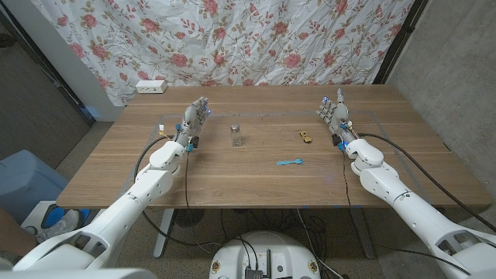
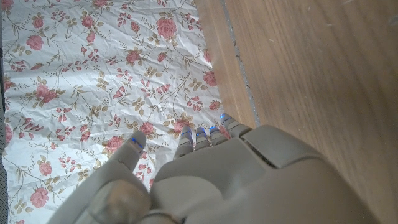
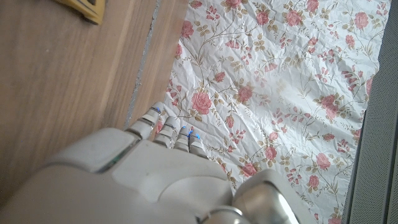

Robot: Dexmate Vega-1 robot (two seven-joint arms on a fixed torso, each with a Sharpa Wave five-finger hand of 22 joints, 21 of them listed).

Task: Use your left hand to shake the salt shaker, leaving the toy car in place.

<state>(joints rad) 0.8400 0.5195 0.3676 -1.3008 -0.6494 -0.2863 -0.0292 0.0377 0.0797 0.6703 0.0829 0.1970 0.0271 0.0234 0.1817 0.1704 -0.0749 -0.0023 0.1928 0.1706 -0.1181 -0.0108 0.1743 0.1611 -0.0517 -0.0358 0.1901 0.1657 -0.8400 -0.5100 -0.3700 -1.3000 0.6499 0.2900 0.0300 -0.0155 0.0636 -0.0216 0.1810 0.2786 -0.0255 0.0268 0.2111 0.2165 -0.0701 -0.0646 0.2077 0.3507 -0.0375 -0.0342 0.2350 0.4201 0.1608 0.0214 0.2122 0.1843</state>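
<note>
Head view first: the small clear glass salt shaker with a silver cap (image 1: 235, 135) stands upright a bit left of the frame's centre on the brown wooden table (image 1: 232, 182). The left hand (image 1: 194, 120) is up on its edge to the shaker's left, near it but not touching, fingers straight and a little apart, holding nothing. The little yellow toy car (image 1: 305, 137) sits right of centre, well apart from the shaker and closer to the right hand (image 1: 334, 113), which also stands with fingers spread and nothing in them. A small blue plastic piece (image 1: 289, 162) lies lower down, just below the car. A white power strip (image 1: 151, 86) rests at the table's far upper-left corner, in front of the rose-print floral curtain (image 1: 248, 39).

Left wrist view: palm side of the left hand (image 2: 211, 180) low in the frame, fingertips (image 2: 200, 138) pointing toward the curtain (image 2: 93, 74), wood (image 2: 311, 81) on the right.

Right wrist view: right hand (image 3: 143, 180) at the bottom, fingers extended, a yellow bit that is probably the car (image 3: 84, 9) at the top left edge.
</note>
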